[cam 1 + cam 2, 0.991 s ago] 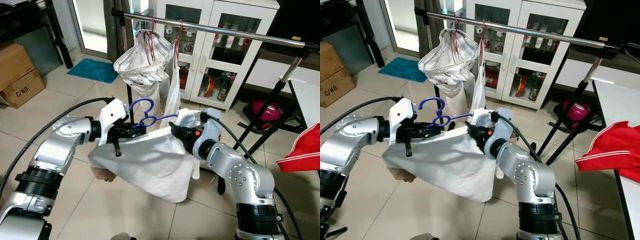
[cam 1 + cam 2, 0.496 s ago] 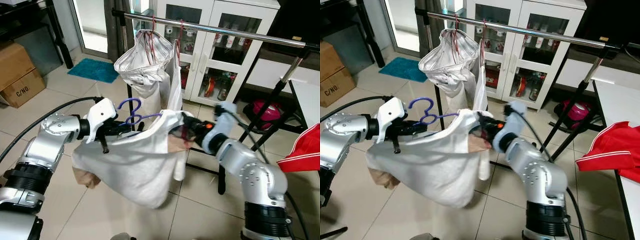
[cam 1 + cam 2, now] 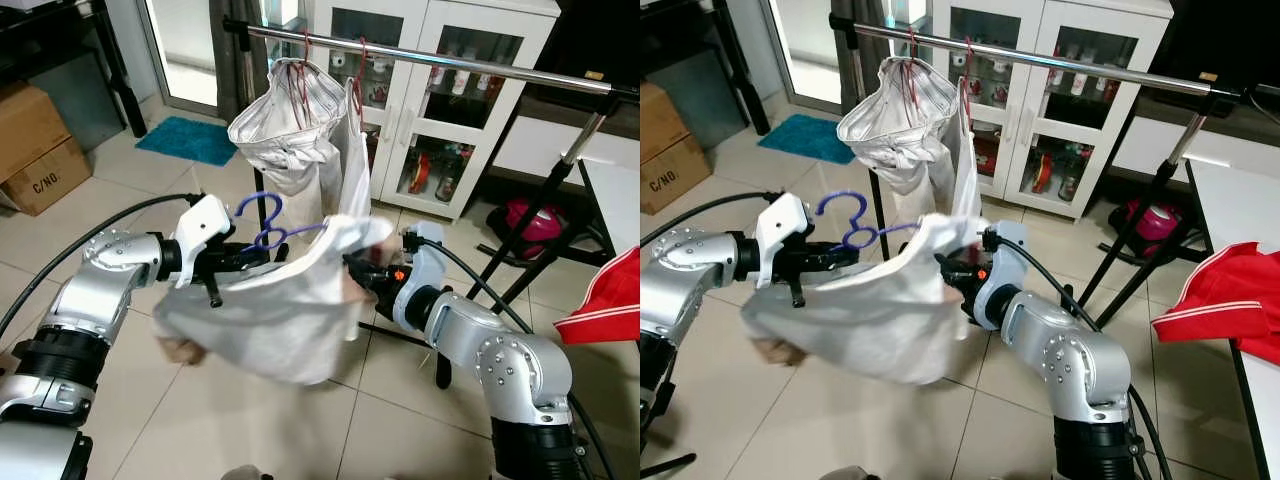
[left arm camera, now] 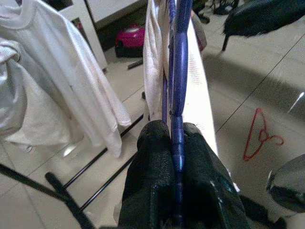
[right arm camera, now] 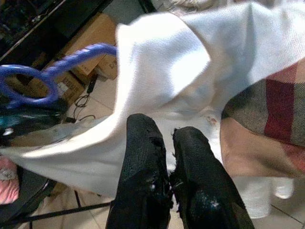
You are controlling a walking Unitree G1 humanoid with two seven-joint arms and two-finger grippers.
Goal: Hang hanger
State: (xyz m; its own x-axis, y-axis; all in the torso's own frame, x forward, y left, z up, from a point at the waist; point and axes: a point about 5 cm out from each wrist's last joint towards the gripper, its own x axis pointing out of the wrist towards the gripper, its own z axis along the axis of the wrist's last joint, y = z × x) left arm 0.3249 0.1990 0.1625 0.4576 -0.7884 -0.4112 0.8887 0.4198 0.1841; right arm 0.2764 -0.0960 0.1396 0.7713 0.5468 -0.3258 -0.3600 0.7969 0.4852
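Note:
A blue hanger (image 3: pixel 262 215) carries a white shirt (image 3: pixel 270 320) that droops below it, blurred with motion. My left gripper (image 3: pixel 252 263) is shut on the hanger's bar just under the hook; in the left wrist view the black fingers (image 4: pixel 155 157) clamp the blue hanger (image 4: pixel 177 57). My right gripper (image 3: pixel 356 273) is at the shirt's right shoulder, slightly open and empty in front of the white shirt (image 5: pixel 157 62). The silver clothes rail (image 3: pixel 450 65) runs above and beyond, with white garments (image 3: pixel 285 130) hanging from red hangers at its left end.
A glass-door cabinet (image 3: pixel 440 130) stands behind the rack. A cardboard box (image 3: pixel 35 145) and a teal mat (image 3: pixel 185 140) lie to the left. The rack's black legs (image 3: pixel 520 250) and a pink bag (image 3: pixel 530 222) are to the right. A red garment (image 3: pixel 610 300) lies on a table edge.
The hanger and left gripper shifted left, then held. The right gripper stretched the shirt's shoulder outward, then drew back closer. The shirt's lower part swung up and blurred.

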